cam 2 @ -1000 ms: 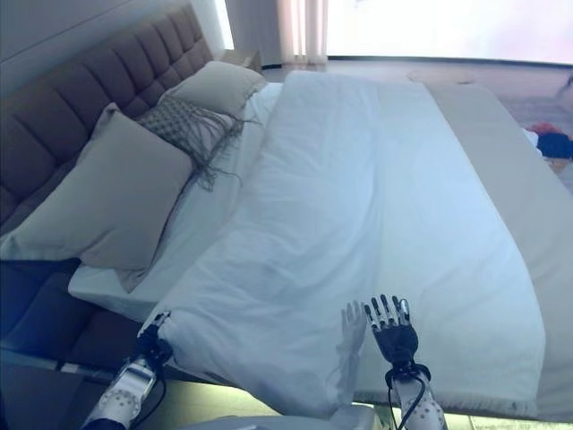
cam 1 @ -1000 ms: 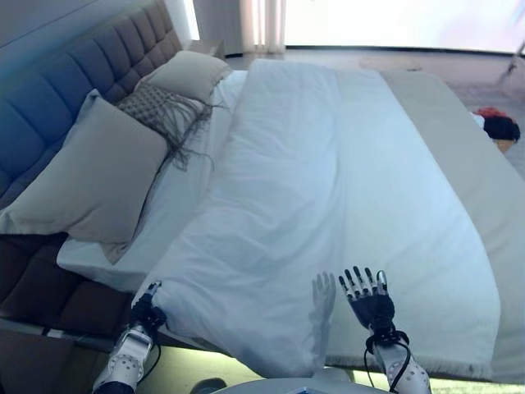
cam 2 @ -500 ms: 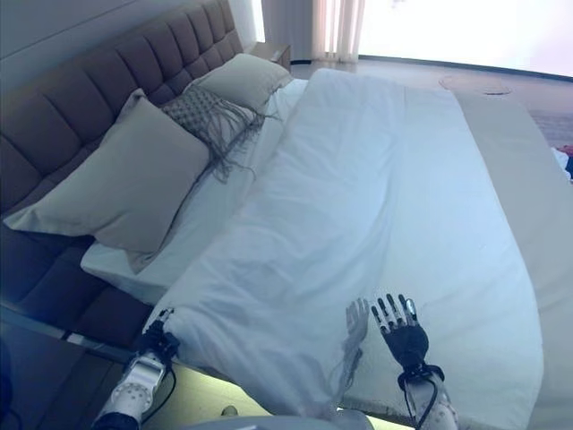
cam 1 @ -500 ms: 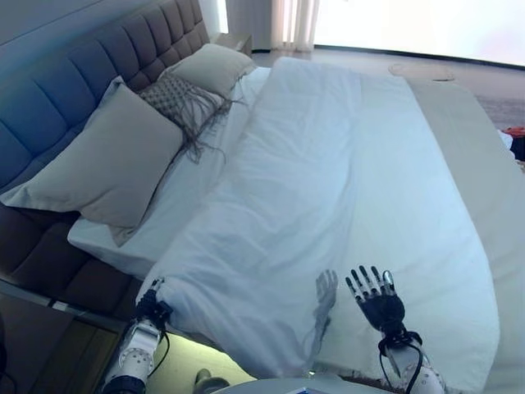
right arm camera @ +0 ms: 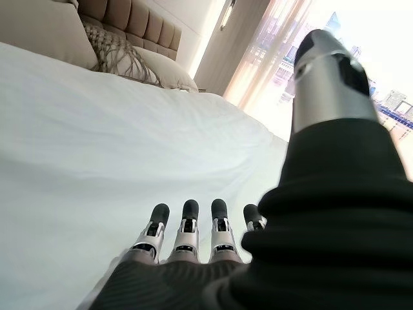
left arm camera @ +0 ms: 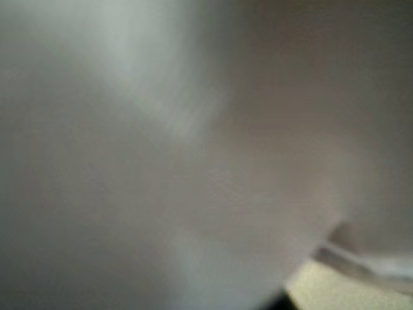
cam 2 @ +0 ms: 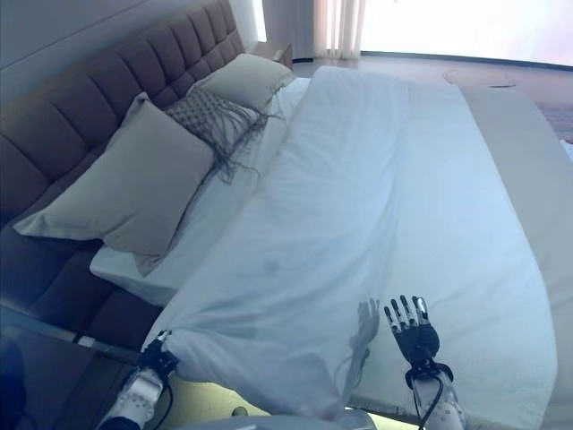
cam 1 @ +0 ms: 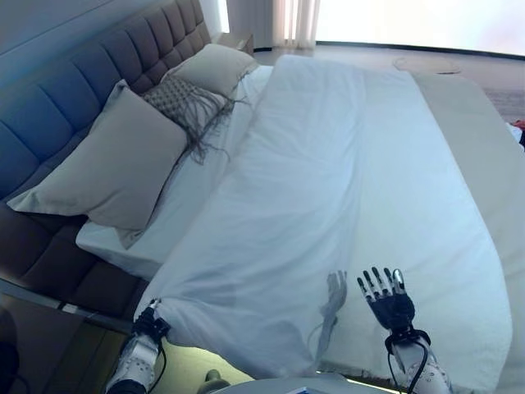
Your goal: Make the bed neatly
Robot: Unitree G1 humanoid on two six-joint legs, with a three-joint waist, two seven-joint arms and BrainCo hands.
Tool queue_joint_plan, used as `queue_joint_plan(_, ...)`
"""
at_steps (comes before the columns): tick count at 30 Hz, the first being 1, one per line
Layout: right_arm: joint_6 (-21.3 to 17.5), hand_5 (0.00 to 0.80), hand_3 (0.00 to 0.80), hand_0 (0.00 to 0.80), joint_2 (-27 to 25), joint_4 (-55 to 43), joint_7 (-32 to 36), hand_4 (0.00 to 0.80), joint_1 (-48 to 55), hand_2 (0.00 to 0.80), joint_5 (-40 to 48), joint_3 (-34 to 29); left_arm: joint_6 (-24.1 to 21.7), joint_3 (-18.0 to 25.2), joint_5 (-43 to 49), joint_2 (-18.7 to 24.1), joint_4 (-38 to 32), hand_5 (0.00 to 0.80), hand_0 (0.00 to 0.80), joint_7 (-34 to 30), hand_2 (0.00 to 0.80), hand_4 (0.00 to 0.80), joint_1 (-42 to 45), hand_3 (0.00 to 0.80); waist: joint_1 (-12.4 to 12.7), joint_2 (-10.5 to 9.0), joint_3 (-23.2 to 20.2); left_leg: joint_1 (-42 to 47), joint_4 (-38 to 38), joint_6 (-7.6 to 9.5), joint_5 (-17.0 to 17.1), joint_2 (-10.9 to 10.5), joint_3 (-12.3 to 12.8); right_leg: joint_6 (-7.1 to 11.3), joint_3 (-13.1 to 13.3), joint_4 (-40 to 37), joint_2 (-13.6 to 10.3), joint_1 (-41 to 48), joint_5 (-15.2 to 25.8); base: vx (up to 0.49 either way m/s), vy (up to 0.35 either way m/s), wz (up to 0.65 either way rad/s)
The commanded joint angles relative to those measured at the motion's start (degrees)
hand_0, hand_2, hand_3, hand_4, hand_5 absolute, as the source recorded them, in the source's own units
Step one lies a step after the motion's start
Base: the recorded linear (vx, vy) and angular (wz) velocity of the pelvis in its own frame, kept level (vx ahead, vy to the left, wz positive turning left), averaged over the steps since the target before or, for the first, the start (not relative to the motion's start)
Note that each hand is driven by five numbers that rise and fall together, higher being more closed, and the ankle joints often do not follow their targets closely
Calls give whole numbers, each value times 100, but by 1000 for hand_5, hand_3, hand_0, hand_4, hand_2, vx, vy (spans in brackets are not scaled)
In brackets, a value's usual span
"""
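- Across most of the bed (cam 1: 107, 279), a white duvet (cam 1: 328, 205) was spread, running from the near edge to the far end, with its near left corner hanging over the side of the mattress.
- At that near left corner, the left hand (cam 1: 150, 322) was seen pressed against the hanging edge of the duvet; its fingers were closed on the cloth.
- Only pale, blurred cloth was shown in the left wrist view, filling almost the whole picture.
- On the near right part of the duvet, the right hand (cam 1: 387, 300) was held with its fingers (right arm camera: 187, 226) straight and spread apart, and nothing was gripped by it.
- A soft fold of the duvet was raised just to the left of the right hand.
- Along the right side of the bed, a beige strip of bedding (cam 1: 484, 156) was left uncovered beside the duvet.
- On the left, a large beige pillow (cam 1: 111, 164) was leaned against the tufted headboard (cam 1: 74, 82).
- Farther along the headboard, a fringed knitted cushion (cam 1: 184, 103) was laid, partly overlapped by the large pillow, and a second beige pillow (cam 1: 215, 67) was set beyond it.
- Between the pillows and the duvet, a band of white sheet (cam 1: 176, 205) was exposed.
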Motion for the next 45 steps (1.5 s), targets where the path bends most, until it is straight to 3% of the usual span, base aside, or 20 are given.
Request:
queue_joint_plan(1,45,0,0,0,101,-470,439,0,-31,0,-157,-279,-596,1035,54,897,197,800,800,186,800,800,370,800,157,-263,158,-446,1019,301,-451,-175,-106,336,294,117,-535,-387,413,-134,134,-35)
queue_joint_plan(3,26,0,0,0,128,-427,551,0,-34,0,-238,-350,-606,1028,114,966,262,800,800,298,800,800,240,800,105,-287,223,-582,1039,330,-474,-252,-241,451,574,170,-696,-543,474,-91,125,-20)
queue_joint_plan(5,114,0,0,0,53,-377,608,0,-60,0,-263,-366,-585,1049,221,1032,311,800,800,474,800,800,193,800,122,-314,246,-641,1092,298,-483,-196,-250,484,500,205,-812,-571,490,-36,74,6)
queue_joint_plan(8,183,0,0,0,-52,-289,567,0,-236,0,-224,-189,-688,933,462,1227,694,800,800,690,800,800,62,800,170,-416,316,-806,1216,167,-486,62,-299,478,443,229,-733,-747,509,-90,-71,9)
queue_joint_plan(9,60,0,0,0,-86,-274,626,0,-423,0,-100,5,-716,783,751,1454,899,800,800,905,800,800,-173,800,179,-527,445,-1021,1275,91,-416,260,-321,440,435,392,-630,-989,488,-247,-194,5)
queue_joint_plan(11,-221,0,0,0,-150,-342,637,0,-533,0,86,157,-670,513,968,1701,1147,800,800,1149,800,800,-528,800,196,-608,568,-1316,1250,15,-246,398,-375,377,333,486,-523,-1189,469,-273,-182,9)
queue_joint_plan(15,-698,0,0,0,-258,-463,599,0,-716,0,344,251,-711,197,867,1946,1639,800,800,1280,800,800,-1122,800,196,-637,813,-1863,1239,-21,-33,412,-467,314,92,603,-499,-1600,502,-194,-48,37)
queue_joint_plan(19,-990,0,0,0,-205,-451,682,0,-923,0,567,419,-819,-177,995,1782,1880,800,800,1582,800,800,-1354,800,208,-719,1008,-2308,1384,-41,71,403,-461,266,-59,703,-487,-1988,609,-122,-46,15)
queue_joint_plan(25,-965,0,0,0,-298,-581,658,0,-979,0,640,428,-781,-487,1262,1271,1781,800,800,2225,800,800,-1070,800,240,-778,1046,-2578,1352,27,184,275,-487,261,46,671,-482,-2359,806,-30,23,7)
queue_joint_plan(28,-956,0,0,0,-290,-478,766,0,-1011,0,662,365,-447,-496,1383,1223,1930,800,800,2247,800,800,-1064,800,263,-818,1033,-2647,1343,22,189,274,-493,280,27,645,-476,-2449,873,-6,-1,3)
queue_joint_plan(29,-945,0,0,0,-288,-477,770,0,-1030,0,664,360,-375,-533,1444,1237,2057,439,439,2146,439,439,-1090,439,255,-831,1020,-2671,1345,22,198,280,-495,286,31,638,-472,-2475,894,0,0,0)
queue_joint_plan(30,-947,0,0,0,-285,-473,785,0,-1038,0,667,360,-292,-570,1536,1247,2146,0,0,2094,0,0,-1109,0,251,-837,1007,-2678,1340,23,205,283,-493,291,25,627,-472,-2484,911,0,0,0)
queue_joint_plan(33,-947,0,0,0,-221,-558,760,0,-1006,0,626,360,-178,-725,1764,1230,2408,0,0,2192,0,0,-1036,0,253,-857,953,-2629,1331,26,201,296,-481,306,21,578,-470,-2444,951,10,-6,1)
queue_joint_plan(40,-921,0,0,0,-99,-631,743,0,-794,0,633,238,5,-528,2175,1225,2367,0,0,2021,0,0,-502,0,383,-830,775,-2349,1266,38,135,315,-530,366,-51,484,-511,-2183,955,50,-25,3)
queue_joint_plan(45,-891,0,0,0,0,-743,556,0,-693,0,517,165,-320,-264,2532,1076,2343,0,0,1823,0,0,-5,0,493,-792,585,-1822,1010,62,104,315,-503,393,-56,316,-543,-1760,927,109,-16,11)
